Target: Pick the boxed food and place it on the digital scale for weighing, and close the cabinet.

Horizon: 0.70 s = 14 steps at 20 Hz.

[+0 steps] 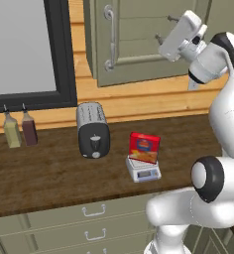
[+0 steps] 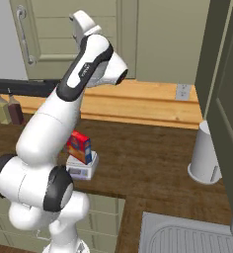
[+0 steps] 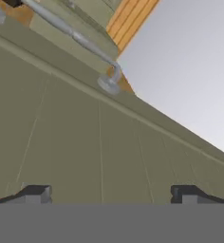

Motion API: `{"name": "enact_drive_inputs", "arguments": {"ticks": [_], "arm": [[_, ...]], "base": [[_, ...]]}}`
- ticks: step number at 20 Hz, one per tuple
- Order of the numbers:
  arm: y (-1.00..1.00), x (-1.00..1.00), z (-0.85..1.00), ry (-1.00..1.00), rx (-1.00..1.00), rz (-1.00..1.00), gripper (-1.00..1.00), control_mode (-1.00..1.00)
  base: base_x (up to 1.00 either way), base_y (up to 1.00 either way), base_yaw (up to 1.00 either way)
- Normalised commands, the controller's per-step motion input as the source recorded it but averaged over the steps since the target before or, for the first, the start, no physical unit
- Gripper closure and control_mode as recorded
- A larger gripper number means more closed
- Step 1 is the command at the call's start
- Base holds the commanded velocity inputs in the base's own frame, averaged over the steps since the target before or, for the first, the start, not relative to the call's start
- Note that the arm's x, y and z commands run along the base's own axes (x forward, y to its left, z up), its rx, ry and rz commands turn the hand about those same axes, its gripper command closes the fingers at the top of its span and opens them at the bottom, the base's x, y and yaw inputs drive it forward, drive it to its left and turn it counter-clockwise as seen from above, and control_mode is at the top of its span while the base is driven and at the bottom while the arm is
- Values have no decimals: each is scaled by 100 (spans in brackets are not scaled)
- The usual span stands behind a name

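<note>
Boxed food (image 1: 144,148) stands upright on the digital scale (image 1: 144,170), near the tabletop's (image 1: 49,173) front edge, with bare wood around it and the toaster (image 1: 93,130) apart to its left. Up high, the fingers (image 1: 164,29) are spread wide and empty, close before the cabinet (image 1: 139,44) door panel, its bar handle (image 3: 80,40) off to one side.

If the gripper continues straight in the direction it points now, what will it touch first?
Most likely the panelled door of the cabinet: the open gripper faces its olive surface, below the bar handle. How near it is I cannot judge.
</note>
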Motion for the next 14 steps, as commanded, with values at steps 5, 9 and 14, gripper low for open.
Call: {"name": "enact_drive_inputs", "arguments": {"ticks": [5,9,14], "arm": [[51,100,-72,0,-11,-50,-100,-100],[10,100,-98,0,-1,-41,-100,-100],[4,75,-64,-11,0,-36,-100,-100]], "base": [[0,0,0],[0,0,0],[0,0,0]]}}
